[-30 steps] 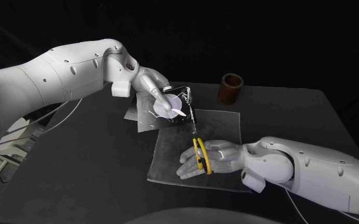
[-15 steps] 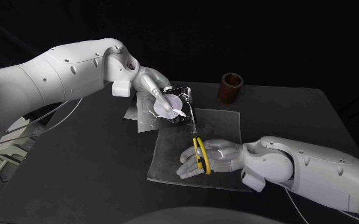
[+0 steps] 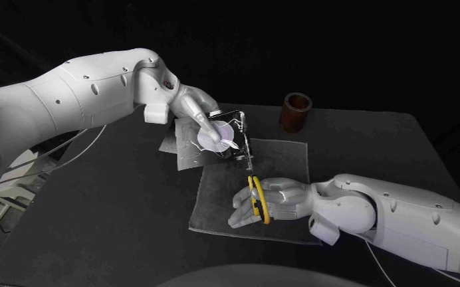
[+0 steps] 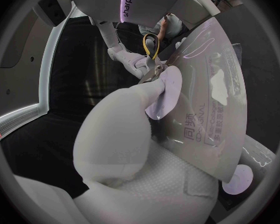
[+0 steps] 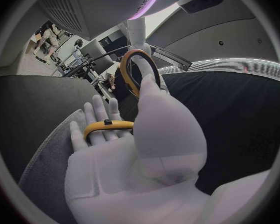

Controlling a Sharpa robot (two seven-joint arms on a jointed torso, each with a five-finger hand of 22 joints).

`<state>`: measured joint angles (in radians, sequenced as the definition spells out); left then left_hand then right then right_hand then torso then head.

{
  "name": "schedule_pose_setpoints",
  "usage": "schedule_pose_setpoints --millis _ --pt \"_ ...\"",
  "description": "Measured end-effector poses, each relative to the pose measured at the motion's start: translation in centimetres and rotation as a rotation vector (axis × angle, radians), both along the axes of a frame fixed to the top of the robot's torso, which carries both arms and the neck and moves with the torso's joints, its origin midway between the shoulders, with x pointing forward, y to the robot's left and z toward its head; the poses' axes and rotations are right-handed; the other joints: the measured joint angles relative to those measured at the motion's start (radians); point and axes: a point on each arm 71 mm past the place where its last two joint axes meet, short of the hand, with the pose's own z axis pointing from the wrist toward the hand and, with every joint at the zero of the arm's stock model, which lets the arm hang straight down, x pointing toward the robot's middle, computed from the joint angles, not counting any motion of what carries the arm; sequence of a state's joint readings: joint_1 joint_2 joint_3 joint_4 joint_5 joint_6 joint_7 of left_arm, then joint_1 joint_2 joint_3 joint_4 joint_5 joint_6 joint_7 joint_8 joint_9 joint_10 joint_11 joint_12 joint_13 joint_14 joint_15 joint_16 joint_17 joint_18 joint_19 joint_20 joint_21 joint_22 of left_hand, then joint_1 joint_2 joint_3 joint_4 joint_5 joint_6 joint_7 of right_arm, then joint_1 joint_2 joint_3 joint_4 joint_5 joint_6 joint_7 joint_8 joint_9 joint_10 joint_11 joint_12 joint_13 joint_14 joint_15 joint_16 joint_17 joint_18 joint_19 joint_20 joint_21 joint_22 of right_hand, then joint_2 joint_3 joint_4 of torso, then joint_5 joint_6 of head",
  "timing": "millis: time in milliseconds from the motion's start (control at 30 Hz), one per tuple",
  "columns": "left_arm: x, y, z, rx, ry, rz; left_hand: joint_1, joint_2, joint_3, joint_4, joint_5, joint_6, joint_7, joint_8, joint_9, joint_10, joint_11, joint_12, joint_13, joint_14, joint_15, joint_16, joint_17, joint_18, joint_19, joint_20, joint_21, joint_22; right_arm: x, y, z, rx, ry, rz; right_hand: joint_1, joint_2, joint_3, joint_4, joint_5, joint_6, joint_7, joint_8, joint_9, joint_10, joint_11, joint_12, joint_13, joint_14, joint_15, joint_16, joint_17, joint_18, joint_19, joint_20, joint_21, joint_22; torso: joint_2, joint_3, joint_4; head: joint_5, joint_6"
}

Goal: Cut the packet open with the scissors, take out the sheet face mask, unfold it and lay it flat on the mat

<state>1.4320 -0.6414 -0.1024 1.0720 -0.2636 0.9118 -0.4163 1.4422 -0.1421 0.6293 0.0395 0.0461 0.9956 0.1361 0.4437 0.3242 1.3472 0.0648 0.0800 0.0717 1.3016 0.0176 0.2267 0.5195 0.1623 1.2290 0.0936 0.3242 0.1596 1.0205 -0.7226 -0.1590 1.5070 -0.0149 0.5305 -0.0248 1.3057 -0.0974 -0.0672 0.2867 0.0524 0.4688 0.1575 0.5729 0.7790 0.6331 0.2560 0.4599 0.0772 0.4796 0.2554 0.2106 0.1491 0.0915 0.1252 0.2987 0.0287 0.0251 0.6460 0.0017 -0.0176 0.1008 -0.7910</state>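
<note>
From where I stand, the white left arm (image 3: 86, 94) comes in raised, its silver many-fingered left hand (image 3: 203, 122) pinching a glossy foil packet (image 3: 206, 149). The white right arm (image 3: 393, 215) is raised too, its silver right hand (image 3: 278, 199) gripping yellow-handled scissors (image 3: 258, 200), fingers through the loops.

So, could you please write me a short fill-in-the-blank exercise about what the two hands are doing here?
1. The left hand holds the glossy ____ up above the table.
2. The scissors gripped by the right hand have ____ handles.
3. The grey sheet lying flat beneath the right hand is the ____.

Missing words: packet; yellow; mat.
</note>
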Motion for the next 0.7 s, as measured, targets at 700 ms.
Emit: schedule_pose_setpoints --millis 700 --pt "-0.02 0.01 0.00 0.004 -0.001 -0.001 0.003 0.003 0.003 -0.003 -0.003 -0.001 0.000 0.003 0.000 -0.002 0.002 0.000 0.001 -0.001 0.001 0.000 -0.001 0.000 -0.003 0.003 0.004 0.001 0.17 -0.15 -0.02 -0.015 -0.006 -0.039 0.106 0.054 0.159 -0.064 0.040 0.231 0.026 0.066 -0.105 0.249 -0.078 0.066 -0.010 0.301 -0.080 0.149 0.031 0.049 0.177 -0.003 0.063 0.030 0.000 -0.0002 0.0000 0.001 -0.002"
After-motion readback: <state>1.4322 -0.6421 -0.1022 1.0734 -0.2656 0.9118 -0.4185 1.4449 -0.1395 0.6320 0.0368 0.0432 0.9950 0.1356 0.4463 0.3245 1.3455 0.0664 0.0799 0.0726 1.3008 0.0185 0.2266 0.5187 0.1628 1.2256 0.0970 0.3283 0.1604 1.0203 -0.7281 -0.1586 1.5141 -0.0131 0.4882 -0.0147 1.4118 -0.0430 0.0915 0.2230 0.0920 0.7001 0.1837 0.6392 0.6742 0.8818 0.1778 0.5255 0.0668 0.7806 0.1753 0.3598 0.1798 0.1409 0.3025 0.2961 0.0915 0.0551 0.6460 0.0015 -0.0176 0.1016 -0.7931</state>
